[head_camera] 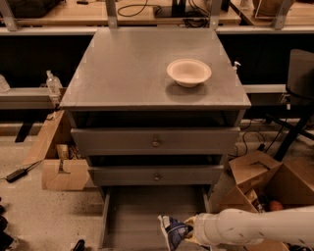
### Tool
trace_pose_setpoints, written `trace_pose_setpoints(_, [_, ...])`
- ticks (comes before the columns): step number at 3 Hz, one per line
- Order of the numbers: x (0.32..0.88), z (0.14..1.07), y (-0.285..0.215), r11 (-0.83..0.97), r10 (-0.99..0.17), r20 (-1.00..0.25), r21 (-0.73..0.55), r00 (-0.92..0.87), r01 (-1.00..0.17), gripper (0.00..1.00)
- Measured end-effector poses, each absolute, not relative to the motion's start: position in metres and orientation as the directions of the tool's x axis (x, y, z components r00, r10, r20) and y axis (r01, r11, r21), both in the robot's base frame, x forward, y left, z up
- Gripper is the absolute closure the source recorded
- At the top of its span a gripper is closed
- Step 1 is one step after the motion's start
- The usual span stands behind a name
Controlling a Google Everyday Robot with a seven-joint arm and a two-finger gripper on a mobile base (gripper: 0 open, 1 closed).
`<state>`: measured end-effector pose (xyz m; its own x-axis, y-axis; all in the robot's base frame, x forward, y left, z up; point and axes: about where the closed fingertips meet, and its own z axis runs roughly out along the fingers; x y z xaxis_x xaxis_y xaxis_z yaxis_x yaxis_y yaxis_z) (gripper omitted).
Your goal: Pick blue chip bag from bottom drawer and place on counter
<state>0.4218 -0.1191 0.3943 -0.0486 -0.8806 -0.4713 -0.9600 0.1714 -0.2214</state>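
Note:
The blue chip bag [172, 230] is a crumpled dark-blue foil bag with white patches, held above the floor of the open bottom drawer [132, 215]. My gripper [188, 229] reaches in from the lower right on a white arm and is shut on the bag's right edge. The counter [127, 68] is the broad grey top of the cabinet, above the two closed upper drawers. A beige bowl [189, 72] sits on its right side.
Open cardboard boxes [265, 181] stand to the right of the cabinet, and another box [61, 169] to the left. A wooden workbench [147, 12] with metal posts runs behind the counter. A black chair [299, 78] stands at the far right.

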Motion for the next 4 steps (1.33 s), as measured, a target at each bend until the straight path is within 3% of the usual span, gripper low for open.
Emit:
trace_pose_setpoints(2, [0.427,0.515,-0.184,0.32,-0.85,-0.51,-0.298,-0.134,-0.899,1.0])
trace_pose_setpoints(4, [0.437,0.552,-0.161,0.299,-0.851,-0.515,-0.303,-0.109,-0.905,1.0])
